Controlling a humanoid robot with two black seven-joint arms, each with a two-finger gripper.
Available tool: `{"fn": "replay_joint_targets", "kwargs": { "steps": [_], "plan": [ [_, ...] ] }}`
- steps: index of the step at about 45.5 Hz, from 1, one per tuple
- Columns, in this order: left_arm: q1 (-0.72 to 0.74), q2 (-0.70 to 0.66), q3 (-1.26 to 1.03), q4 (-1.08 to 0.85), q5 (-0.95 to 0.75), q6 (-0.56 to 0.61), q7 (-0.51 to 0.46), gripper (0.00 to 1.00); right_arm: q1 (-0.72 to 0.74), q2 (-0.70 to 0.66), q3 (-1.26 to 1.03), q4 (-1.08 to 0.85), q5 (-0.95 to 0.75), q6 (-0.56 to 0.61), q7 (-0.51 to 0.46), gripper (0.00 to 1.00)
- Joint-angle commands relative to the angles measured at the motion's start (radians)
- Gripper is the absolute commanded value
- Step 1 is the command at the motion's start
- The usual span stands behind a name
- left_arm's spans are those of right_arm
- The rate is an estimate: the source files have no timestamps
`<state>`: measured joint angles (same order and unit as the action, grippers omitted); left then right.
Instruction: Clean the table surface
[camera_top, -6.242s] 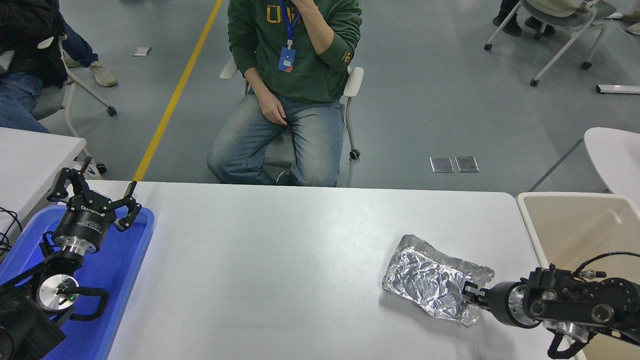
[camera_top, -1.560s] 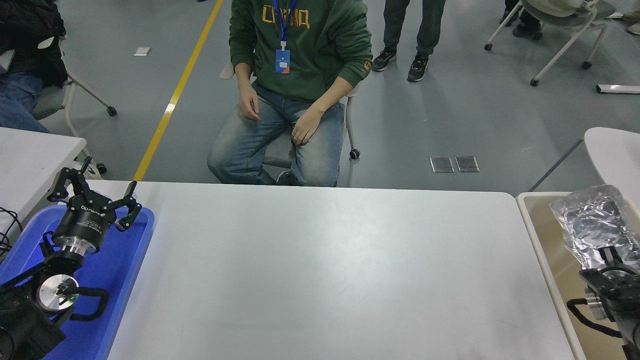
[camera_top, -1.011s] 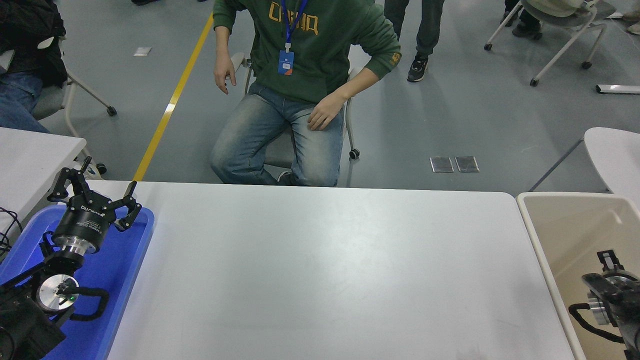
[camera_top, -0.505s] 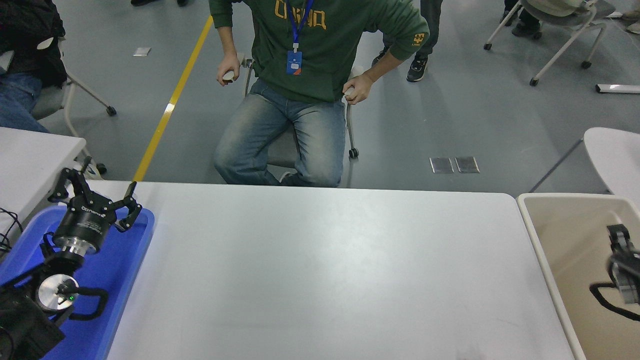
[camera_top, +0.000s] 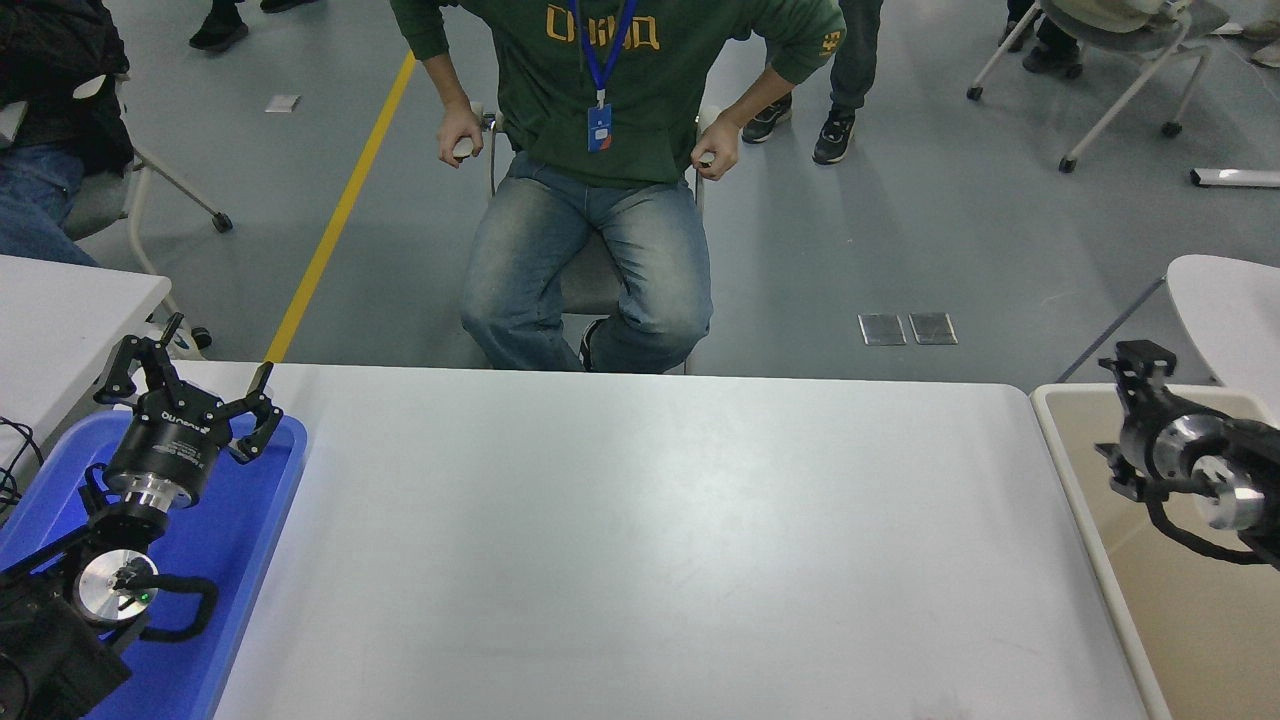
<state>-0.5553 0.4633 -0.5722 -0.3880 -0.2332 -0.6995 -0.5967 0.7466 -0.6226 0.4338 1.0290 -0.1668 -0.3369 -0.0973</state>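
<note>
The table surface (camera_top: 650, 540) is a wide white tabletop, and nothing lies on the part I can see. My left gripper (camera_top: 190, 388) is parked at the lower left above the blue tray (camera_top: 240, 520), open and holding nothing. My right gripper (camera_top: 1140, 375) comes in from the right edge and hangs over the far left corner of the beige bin (camera_top: 1180, 620). It is seen side-on, so whether it is open or shut does not show. Nothing is visibly held in it.
A person (camera_top: 600, 200) in a green hoodie sits on a chair at the table's far side, hands on the armrests. A second white table (camera_top: 60, 300) stands at the left and a rounded one (camera_top: 1220, 300) at the right. Chairs stand further back.
The crumpled foil went from the table to above the bin in my right gripper, then out of sight. That gripper has since moved up to the bin's far corner. The person shifted on the chair.
</note>
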Motion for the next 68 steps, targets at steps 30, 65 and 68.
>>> {"fn": "replay_joint_targets", "kwargs": {
  "steps": [30, 65, 68],
  "plan": [
    [0.0, 0.0, 0.0, 0.0, 0.0, 0.0, 0.0, 1.0, -0.164, 0.486, 0.5, 0.003, 0.013, -0.004, 0.298, 1.0],
    [0.0, 0.0, 0.0, 0.0, 0.0, 0.0, 0.0, 1.0, -0.201, 0.433, 0.468, -0.086, 0.004, 0.015, 0.298, 1.0],
    [0.0, 0.0, 0.0, 0.0, 0.0, 0.0, 0.0, 1.0, -0.193, 0.393, 0.409, -0.081, -0.005, 0.016, 0.298, 1.0]
  ]
}}
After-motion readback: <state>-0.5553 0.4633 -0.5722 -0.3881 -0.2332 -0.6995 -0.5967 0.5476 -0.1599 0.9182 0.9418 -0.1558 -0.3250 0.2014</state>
